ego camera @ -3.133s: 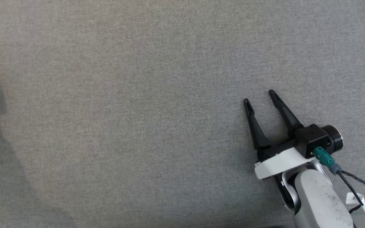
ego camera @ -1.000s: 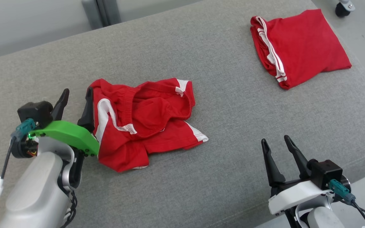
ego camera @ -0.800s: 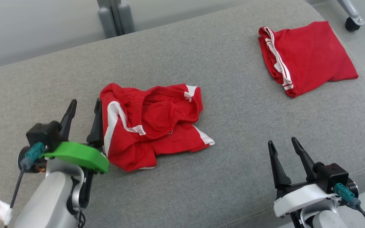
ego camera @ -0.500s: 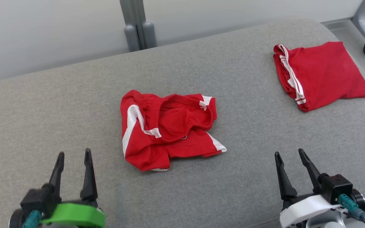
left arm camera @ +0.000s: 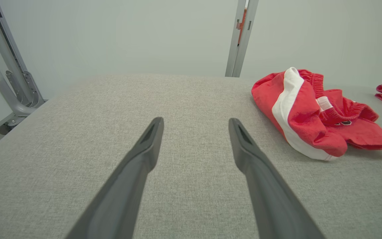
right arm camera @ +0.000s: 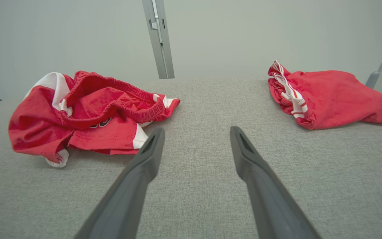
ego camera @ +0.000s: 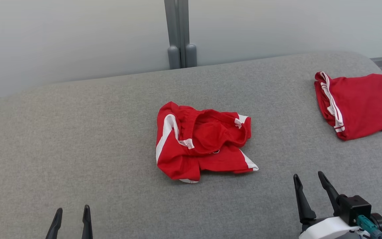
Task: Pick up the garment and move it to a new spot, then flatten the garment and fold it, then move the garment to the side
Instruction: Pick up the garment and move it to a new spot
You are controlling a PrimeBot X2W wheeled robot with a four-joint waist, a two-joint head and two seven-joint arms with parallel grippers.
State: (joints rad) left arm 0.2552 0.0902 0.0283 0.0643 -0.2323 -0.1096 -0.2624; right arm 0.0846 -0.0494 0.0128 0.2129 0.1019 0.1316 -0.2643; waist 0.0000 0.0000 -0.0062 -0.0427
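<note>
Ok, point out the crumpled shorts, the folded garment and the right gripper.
crumpled shorts (ego camera: pixel 207 141), head view, bunched red middle.
folded garment (ego camera: pixel 365 103), head view, flat red top.
right gripper (ego camera: pixel 308 175), head view, midway between its fingertips.

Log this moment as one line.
shorts: crumpled, centre of cushion, unheld | second red garment: folded, far right | left gripper: open, empty | right gripper: open, empty

Bright, even light, soft shadows; wrist-view edges seem slightly bowed.

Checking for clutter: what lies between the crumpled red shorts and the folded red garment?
Bare grey cushion separates the crumpled shorts from the folded garment; the head view shows the stretch plainly.
</note>
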